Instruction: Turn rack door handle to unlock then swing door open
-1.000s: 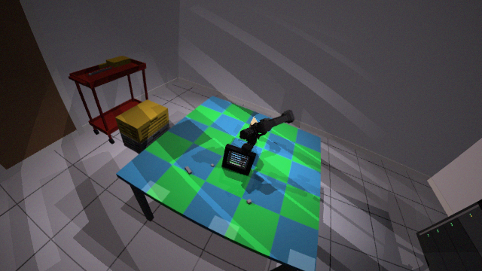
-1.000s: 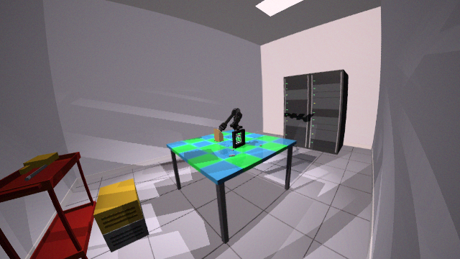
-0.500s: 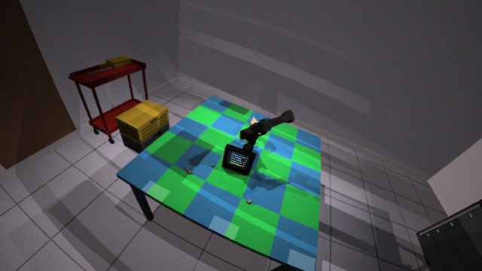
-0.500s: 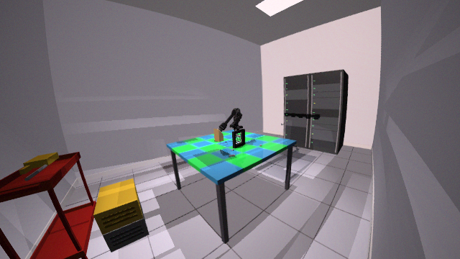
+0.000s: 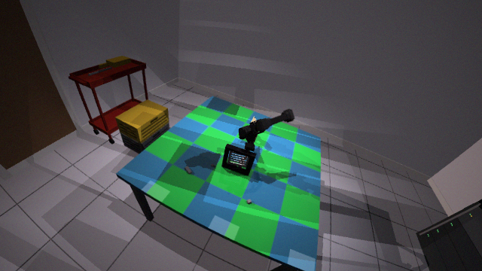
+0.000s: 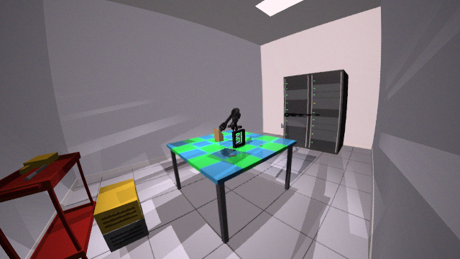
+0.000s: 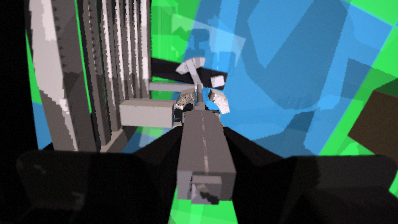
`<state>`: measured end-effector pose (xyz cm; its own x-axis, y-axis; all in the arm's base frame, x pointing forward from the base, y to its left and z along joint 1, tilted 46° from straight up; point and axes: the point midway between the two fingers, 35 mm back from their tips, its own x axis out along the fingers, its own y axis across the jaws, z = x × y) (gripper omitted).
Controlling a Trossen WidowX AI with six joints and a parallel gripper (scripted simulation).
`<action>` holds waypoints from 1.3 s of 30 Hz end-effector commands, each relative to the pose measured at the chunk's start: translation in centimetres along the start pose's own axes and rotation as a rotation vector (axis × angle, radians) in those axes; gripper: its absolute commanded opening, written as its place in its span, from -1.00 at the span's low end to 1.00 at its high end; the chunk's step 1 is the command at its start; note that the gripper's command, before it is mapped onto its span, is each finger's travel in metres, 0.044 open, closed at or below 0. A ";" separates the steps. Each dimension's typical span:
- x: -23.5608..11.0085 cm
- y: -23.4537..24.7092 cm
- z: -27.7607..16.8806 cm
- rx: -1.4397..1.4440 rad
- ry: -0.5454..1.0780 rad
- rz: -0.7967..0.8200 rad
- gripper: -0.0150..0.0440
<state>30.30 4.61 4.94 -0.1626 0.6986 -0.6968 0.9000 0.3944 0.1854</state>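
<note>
One matte grey, box-section handle [image 7: 206, 150] stands clamped between the black gripper's [image 5: 249, 146] [image 6: 235, 126] [image 7: 205, 142] fingers. Its long axis runs upright, squared end toward the wrist camera, narrower end toward the table [image 5: 263, 226] [image 6: 219, 176] [image 7: 280, 120]. Location: beside the black, rectangular-framed rack [image 5: 225, 156] [image 6: 233, 139] [image 7: 72, 110], on its far side. Tabletop: flat blue and green checks, streaked with reflections.
</note>
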 end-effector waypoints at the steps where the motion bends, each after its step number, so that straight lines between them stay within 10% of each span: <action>1: 0.0 -0.2 0.1 -0.087 -0.008 0.005 -0.45; 39: 0.0 -5.4 4.5 -0.693 -0.011 0.000 -0.45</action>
<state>27.29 0.12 1.24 -0.1571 0.6937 -0.7029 0.4785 0.6761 0.5603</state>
